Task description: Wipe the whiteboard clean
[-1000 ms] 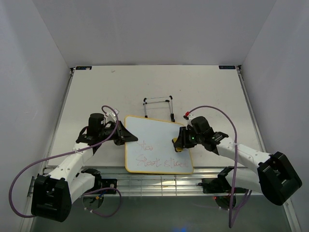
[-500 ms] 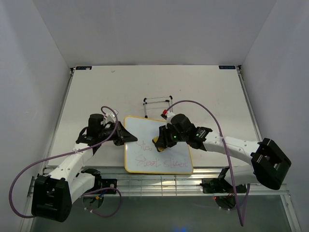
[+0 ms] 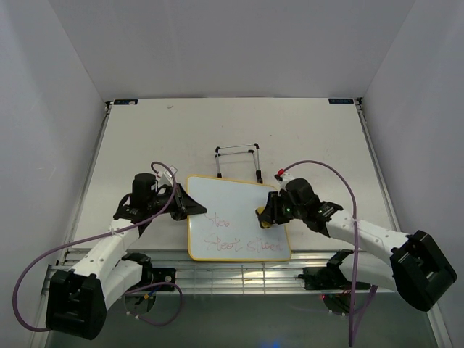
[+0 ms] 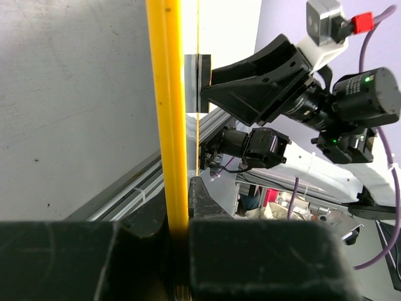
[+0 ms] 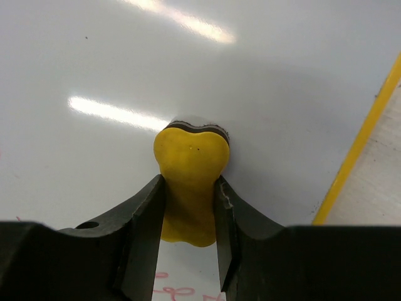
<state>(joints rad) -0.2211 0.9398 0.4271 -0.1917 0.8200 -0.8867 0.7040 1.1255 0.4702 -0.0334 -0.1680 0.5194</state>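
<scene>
The whiteboard (image 3: 228, 197) is tilted, its left edge held up, near the table's front edge, yellow-framed. Red writing (image 3: 243, 245) covers its lower half. My left gripper (image 3: 190, 206) is shut on the board's left edge. In the left wrist view the yellow frame (image 4: 165, 113) runs up from between the closed jaws of the left gripper (image 4: 178, 229). My right gripper (image 3: 267, 217) is over the board's right side, shut on a small yellow eraser (image 5: 191, 153). The eraser's dark pad presses on the white surface (image 5: 263, 69). Red strokes (image 5: 178, 291) show just below the right gripper (image 5: 190, 188).
A thin wire easel stand (image 3: 238, 151) lies just behind the board. A metal rail (image 3: 239, 272) runs along the table's front edge below the board. White walls close in the table on the left, right and back.
My right gripper swept the eraser left to the board's middle, then back to the right side. The left gripper kept its hold on the edge, and the board shifted only slightly.
</scene>
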